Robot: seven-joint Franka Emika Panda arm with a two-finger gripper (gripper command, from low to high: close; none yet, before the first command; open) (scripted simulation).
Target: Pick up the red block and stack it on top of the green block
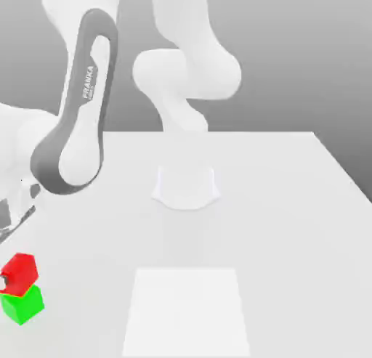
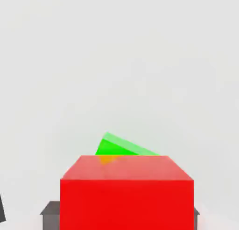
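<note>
**Ana:** Red block (image 1: 20, 271) sits on the green block (image 1: 23, 304), at the exterior view's left edge of the table (image 1: 290, 204), turned a little off square.

**Ben:** And the gripper (image 1: 6, 282)?

**Ana:** Right around the red block (one pale fingertip shows beside its face). I judge the fingers spread, though the views barely show a gap.

**Ben:** So the hand is directly above?

**Ana:** Yes; straight up looks like the clean way out.
</note>
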